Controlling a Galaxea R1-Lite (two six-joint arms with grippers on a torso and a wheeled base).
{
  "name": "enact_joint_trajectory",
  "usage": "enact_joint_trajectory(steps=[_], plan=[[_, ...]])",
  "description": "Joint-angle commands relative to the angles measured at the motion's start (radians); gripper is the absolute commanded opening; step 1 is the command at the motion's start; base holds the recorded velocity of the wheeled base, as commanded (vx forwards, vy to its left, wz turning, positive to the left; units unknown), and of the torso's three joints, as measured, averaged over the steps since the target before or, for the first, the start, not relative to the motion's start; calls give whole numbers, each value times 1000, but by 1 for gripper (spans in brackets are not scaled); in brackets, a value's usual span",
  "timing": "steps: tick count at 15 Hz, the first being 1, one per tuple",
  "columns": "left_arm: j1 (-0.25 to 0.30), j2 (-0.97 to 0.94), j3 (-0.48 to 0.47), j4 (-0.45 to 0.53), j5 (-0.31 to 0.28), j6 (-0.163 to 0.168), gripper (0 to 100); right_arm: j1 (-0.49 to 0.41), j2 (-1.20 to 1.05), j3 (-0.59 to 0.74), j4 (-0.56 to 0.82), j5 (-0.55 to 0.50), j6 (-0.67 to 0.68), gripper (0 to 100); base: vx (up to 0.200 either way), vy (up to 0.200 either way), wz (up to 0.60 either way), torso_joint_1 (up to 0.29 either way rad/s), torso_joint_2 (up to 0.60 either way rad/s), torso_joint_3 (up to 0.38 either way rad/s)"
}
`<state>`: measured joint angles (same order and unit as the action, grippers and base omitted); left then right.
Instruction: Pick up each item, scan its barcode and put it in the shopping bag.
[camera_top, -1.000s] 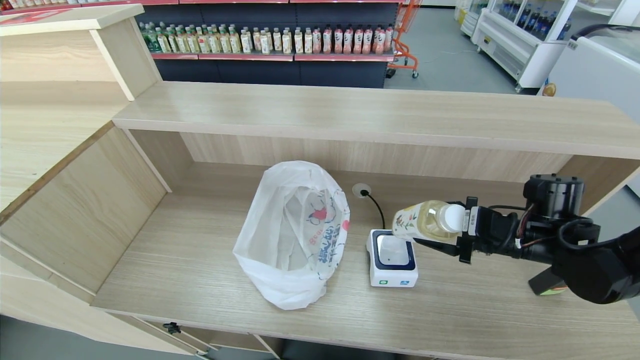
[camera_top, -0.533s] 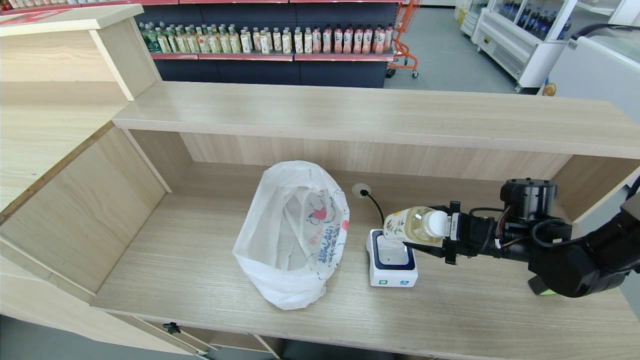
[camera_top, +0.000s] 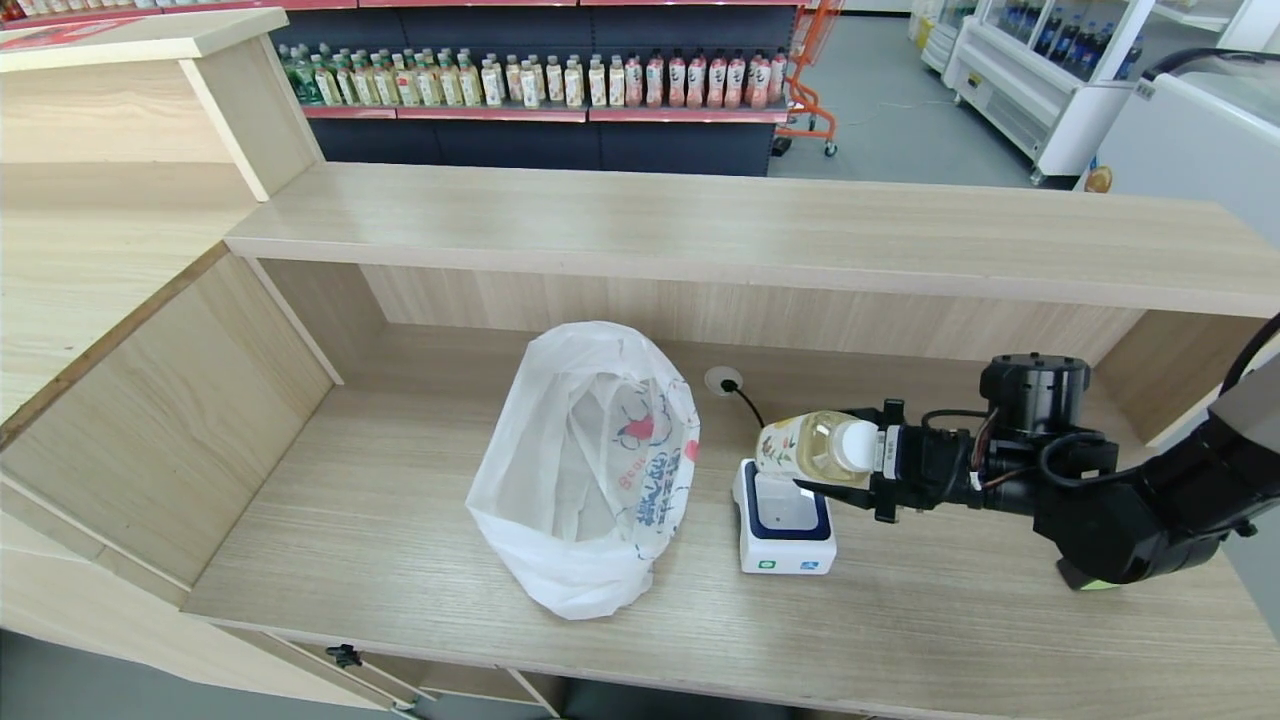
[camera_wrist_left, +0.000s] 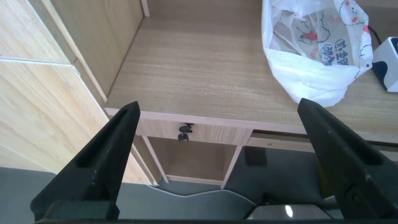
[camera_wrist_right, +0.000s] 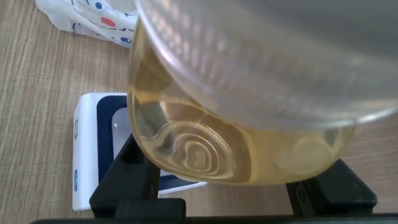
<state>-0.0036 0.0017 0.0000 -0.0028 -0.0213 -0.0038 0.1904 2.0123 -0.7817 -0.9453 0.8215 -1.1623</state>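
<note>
My right gripper (camera_top: 835, 462) is shut on a clear bottle of pale yellow drink (camera_top: 812, 446) with a white cap, held lying on its side just above the white barcode scanner (camera_top: 784, 516). In the right wrist view the bottle (camera_wrist_right: 242, 99) looms close, with the scanner (camera_wrist_right: 102, 162) below it on the wood. The white shopping bag (camera_top: 590, 462) stands open to the left of the scanner; a corner of the bag (camera_wrist_right: 87, 18) lies beyond the scanner. My left gripper (camera_wrist_left: 227, 158) is open, hanging off the counter's front edge, with the bag (camera_wrist_left: 314, 46) farther off.
The scanner's black cable (camera_top: 750, 408) runs back to a grommet in the counter (camera_top: 400, 500). A raised shelf (camera_top: 700, 225) closes the back and a wooden side wall (camera_top: 170, 430) the left. A small dark and green object (camera_top: 1085, 578) lies under my right arm.
My right gripper has carried the bottle leftward and lower, from right of the scanner to just over its back edge. The bag and scanner have not moved.
</note>
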Motion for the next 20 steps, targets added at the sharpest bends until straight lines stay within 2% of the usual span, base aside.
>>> enact_joint_trajectory(steps=[1, 20], plan=[[1, 0, 0, 0, 0, -1, 100, 0, 2, -2, 0, 4, -5, 0, 0, 0, 0, 0, 0, 0], [1, 0, 0, 0, 0, -1, 100, -5, 19, -21, 34, 19, -97, 0, 0, 0, 0, 0, 0, 0]])
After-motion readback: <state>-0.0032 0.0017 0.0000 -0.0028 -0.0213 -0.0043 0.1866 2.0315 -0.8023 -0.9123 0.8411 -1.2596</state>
